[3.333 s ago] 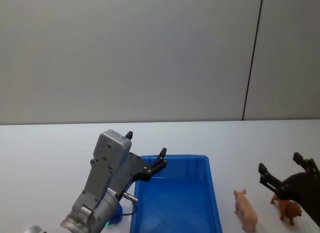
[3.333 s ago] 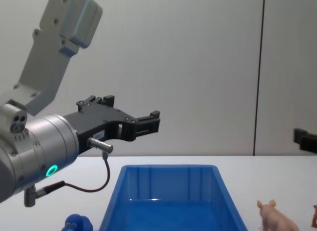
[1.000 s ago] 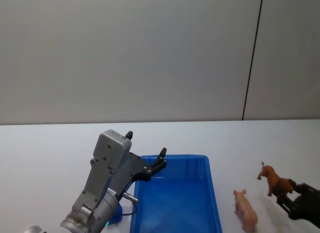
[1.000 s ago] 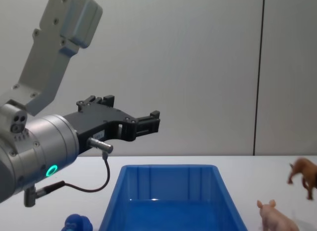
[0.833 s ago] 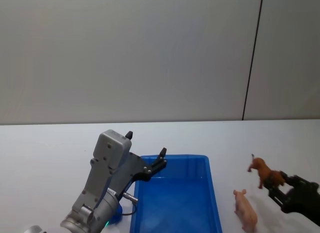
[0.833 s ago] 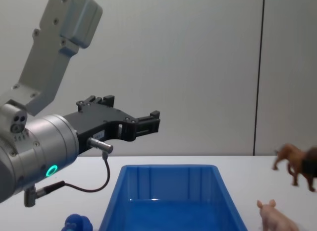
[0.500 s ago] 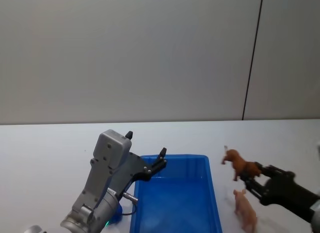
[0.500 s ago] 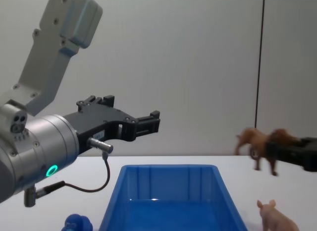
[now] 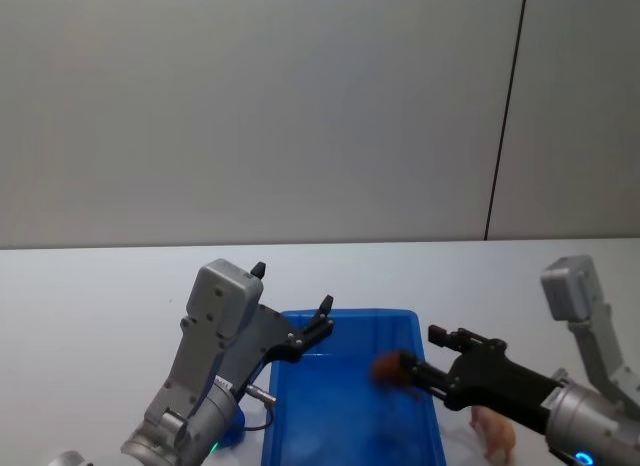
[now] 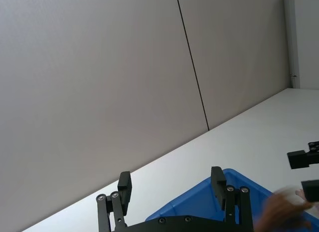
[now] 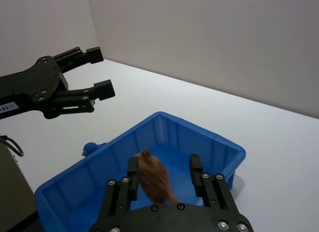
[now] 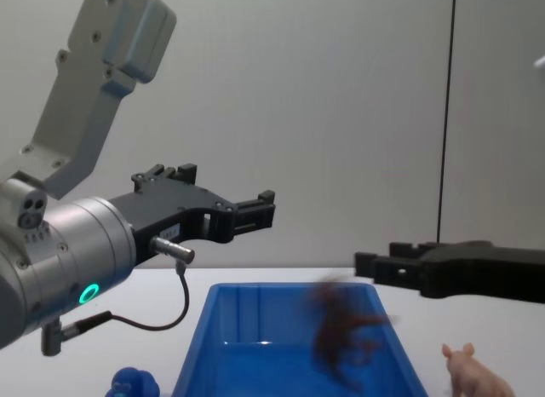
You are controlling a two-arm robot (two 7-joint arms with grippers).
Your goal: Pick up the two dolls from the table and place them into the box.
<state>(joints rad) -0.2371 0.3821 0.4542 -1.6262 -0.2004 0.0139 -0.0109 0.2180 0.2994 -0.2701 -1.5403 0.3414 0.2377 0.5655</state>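
Brown animal over the blue box, pink pig out on the table.
The reddish-brown animal [image 9: 388, 367] shows as a motion-blurred smear within the outline of the box [image 9: 345, 314], at about 2 o'clock from the box's middle in the head view. In the chest view it hangs tilted between the walls, its body below rim level and thin legs trailing toward 3 o'clock. The box is a bright blue rectangular bin with sloped, ribbed walls and a thick rim, long side running 12 to 6 o'clock, flat on the plain white table [image 9: 100, 286]. The pale pink pig [image 9: 495, 431] sits on the table just outside the box's right wall, near 4 o'clock from the box's middle, back up, ears raised, partly hidden.
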